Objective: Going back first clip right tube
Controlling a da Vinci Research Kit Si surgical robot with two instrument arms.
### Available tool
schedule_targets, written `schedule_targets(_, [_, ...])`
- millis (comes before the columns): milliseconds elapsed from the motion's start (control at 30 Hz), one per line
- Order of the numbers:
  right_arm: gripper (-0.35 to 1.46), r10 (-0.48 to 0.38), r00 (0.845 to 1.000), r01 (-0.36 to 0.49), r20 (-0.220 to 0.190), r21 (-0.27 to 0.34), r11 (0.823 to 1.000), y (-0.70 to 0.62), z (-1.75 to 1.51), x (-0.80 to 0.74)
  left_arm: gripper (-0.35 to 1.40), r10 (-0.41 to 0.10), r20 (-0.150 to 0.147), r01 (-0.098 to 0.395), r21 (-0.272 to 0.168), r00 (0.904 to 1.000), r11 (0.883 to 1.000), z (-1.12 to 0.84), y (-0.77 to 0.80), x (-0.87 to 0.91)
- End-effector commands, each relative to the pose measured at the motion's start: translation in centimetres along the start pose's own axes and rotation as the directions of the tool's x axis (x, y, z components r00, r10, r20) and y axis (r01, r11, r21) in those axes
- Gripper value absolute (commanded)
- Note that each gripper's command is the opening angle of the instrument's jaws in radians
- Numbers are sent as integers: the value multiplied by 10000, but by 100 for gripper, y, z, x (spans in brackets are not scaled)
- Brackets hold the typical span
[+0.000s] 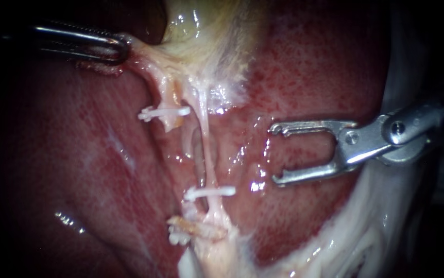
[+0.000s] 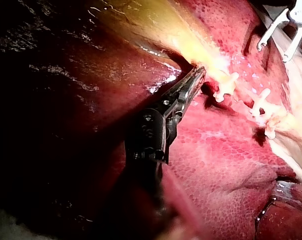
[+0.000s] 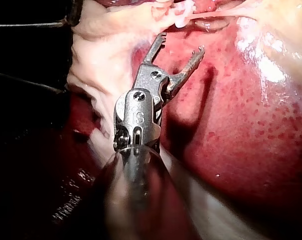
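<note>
Wet liver (image 1: 78,170), left instrument (image 1: 122,49) gripping tissue (image 1: 147,56) (taut)

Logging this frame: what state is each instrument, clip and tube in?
Left instrument with dark slender jaws: shut on pale tissue strand.
Right instrument with silver hooked jaws: open, holding nothing.
Thin pale tube: stretched, uncut.
Upper white plastic clip: closed across a pale tissue stub.
Middle white plastic clip: closed across that tube.
Lowest white clip: on tissue, partly hidden.
</note>
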Motion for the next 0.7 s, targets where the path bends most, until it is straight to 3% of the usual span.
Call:
schedule_targets(33, [50,-2,10000,2,51,23,10000,-1,1,0,-35,15,-7,-15,57,10000,10000,5,-1,-4])
schedule_targets(400, [50,-8,10000,8,31,88,10000,-4,1,2,-35,209,280,-206,-101,9994,9997,60,-6,-35])
schedule_targets(700, [50,-8,10000,7,30,90,10000,-5,1,3,-35,216,287,-212,-131,9994,9997,62,-7,-35])
